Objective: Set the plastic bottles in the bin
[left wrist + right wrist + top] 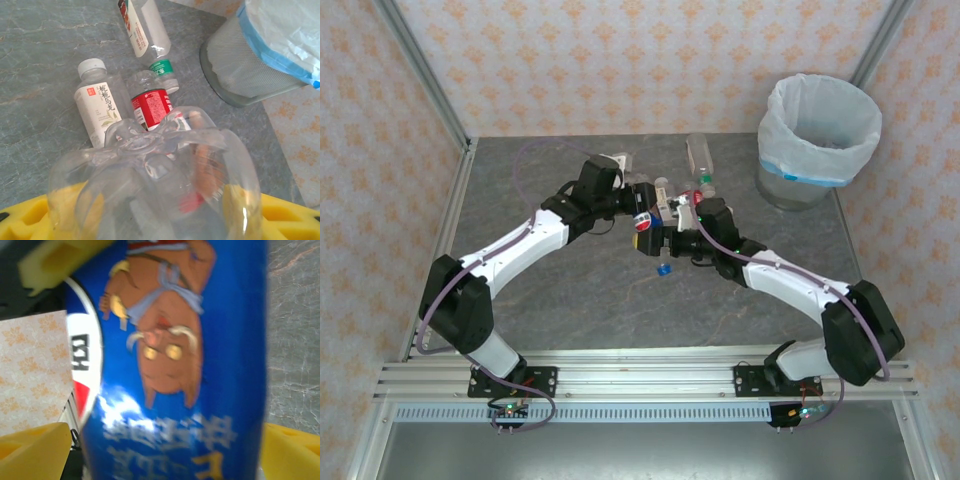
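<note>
Grey marbled tabletop [570, 300] is stretching out between walls [620, 60] papered in an orange pattern, and the two arms are meeting above its middle. The left gripper [642, 216] is clamping a blue-labelled bottle [646, 230] and holding it off the table. In the left wrist view the bottle's clear base is sitting right between that gripper's yellow fingers [25, 222]. The right gripper [165, 455] is facing it from the other side. Its own yellow fingers [35, 450] are standing wide on either side of the same blue label, though whether they are pressing on it cannot be told. Beyond the two grippers, three more bottles are lying close together on the table. A white-labelled bottle [97, 107] is lying just beside a red-labelled bottle [152, 105], and a green-capped bottle [147, 35] is pointing its cap toward them. The bin [820, 130], lined with a white bag, is standing at the far right of the table, near those three bottles and farther from the held one.
</note>
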You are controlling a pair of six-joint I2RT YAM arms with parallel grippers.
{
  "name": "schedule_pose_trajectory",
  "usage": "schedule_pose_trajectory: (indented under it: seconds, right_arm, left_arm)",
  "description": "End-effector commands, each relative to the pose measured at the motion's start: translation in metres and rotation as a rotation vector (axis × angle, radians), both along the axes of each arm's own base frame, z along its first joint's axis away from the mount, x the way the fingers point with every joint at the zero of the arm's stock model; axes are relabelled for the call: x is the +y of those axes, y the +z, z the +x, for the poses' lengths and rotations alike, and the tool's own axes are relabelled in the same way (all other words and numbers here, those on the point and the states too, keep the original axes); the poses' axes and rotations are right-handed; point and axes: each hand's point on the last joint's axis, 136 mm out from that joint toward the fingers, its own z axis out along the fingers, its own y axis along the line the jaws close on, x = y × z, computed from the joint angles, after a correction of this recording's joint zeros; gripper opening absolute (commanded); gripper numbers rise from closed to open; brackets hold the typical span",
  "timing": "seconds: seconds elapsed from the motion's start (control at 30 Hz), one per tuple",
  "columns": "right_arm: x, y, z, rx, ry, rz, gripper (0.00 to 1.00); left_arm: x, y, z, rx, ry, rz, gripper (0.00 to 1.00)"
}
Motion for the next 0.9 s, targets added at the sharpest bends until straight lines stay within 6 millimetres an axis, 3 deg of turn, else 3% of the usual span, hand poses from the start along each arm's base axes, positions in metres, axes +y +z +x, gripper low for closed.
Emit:
schedule_pose_trajectory:
  seconds: [0.0, 0.23, 0.4, 0.53, 0.67, 0.87]
  right_arm:
    - [0.009, 0.004, 0.002, -0.032, 0.013, -0.036, 0.93]
    - [0.012, 0.002, 0.003, -0.026, 0.010, -0.022, 0.79]
    - [0.007, -0.003, 0.001, -0.032, 0.002, -0.041, 0.62]
    - [0.009, -0.006, -0.002, 0.000, 0.012, -0.036, 0.59]
    - [0.009, -0.008, 0.001, 0.012, -0.006, -0.034, 0.50]
    - [0.007, -0.007, 0.003, -0.005, -0.013, -0.043, 0.17]
  left_arm:
    - [-0.001, 0.006, 0.002, -0.014, 0.009, 0.022, 0.42]
    - [-0.002, 0.003, 0.001, 0.017, 0.018, 0.009, 0.43]
    - [-0.001, 0.004, -0.001, 0.021, 0.019, 0.002, 0.45]
    - [-0.001, 0.005, -0.001, 0.025, 0.022, -0.004, 0.49]
    - [-0.002, 0.005, -0.001, 0.029, 0.023, -0.012, 0.50]
    - [-0.002, 0.007, -0.003, 0.031, 0.023, -0.020, 0.52]
